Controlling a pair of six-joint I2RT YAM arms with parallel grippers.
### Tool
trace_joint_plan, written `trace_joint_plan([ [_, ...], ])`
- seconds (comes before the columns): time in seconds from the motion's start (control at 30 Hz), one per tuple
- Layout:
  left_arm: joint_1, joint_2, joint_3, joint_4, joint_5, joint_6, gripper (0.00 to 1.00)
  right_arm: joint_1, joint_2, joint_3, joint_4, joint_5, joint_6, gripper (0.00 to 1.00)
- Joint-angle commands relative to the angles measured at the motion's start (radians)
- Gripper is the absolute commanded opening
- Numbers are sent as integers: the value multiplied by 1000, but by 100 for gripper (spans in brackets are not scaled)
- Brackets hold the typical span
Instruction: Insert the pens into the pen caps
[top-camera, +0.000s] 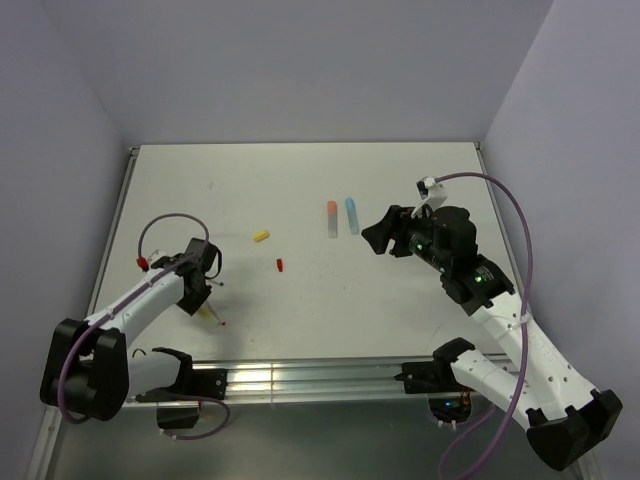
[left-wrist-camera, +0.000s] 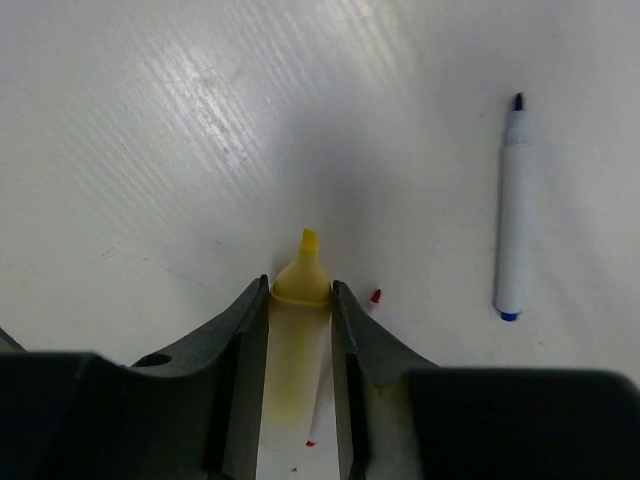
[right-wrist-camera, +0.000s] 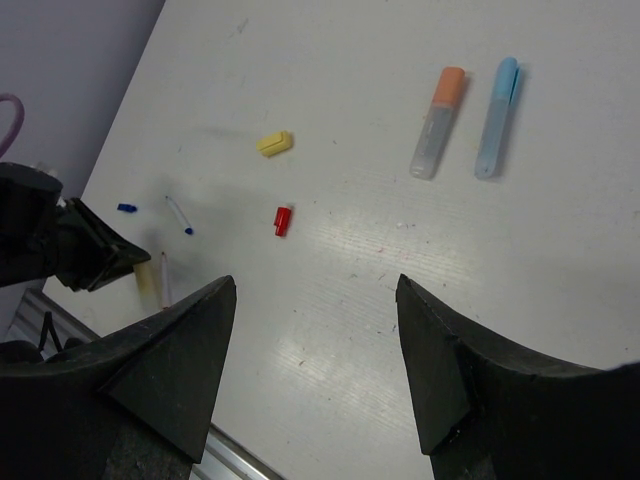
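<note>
The left gripper (left-wrist-camera: 300, 288) is seen at the near left of the white table (top-camera: 350, 180). Its jaws are closed narrowly on a stubby pale-bodied yellow-tipped marker (left-wrist-camera: 297, 340), which is touched on both sides. A thin white red-tipped pen (left-wrist-camera: 372, 298) lies just beside it. The right gripper (right-wrist-camera: 315, 285) is held above the table's right side, jaws spread wide and empty. A stubby yellow plastic cap (right-wrist-camera: 273, 144) and a tiny red cap (right-wrist-camera: 282, 220) lie between the two arms.

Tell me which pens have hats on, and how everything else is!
yellow marker, uncapped, in the left end effector
yellow cap, loose
orange marker, capped
light-blue marker, capped
dark-blue pen, uncapped
red pen, uncapped, mostly hidden
red cap, loose
dark-blue cap, loose
left end effector, holding yellow marker
right end effector, open, empty
</note>
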Motion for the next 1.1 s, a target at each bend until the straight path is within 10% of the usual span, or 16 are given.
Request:
trace_joint_plan([
  [0.0, 3, -38, 100, -66, -5, 50, 0, -5, -7, 0, 33, 8, -19, 73],
  [0.5, -42, -129, 455, -120, 14, 163, 0, -5, 25, -3, 105, -203, -19, 73],
  [1.07, -482, 226, 891, 96, -31, 136, 0, 132, 210, 72, 334, -305, 34, 73],
])
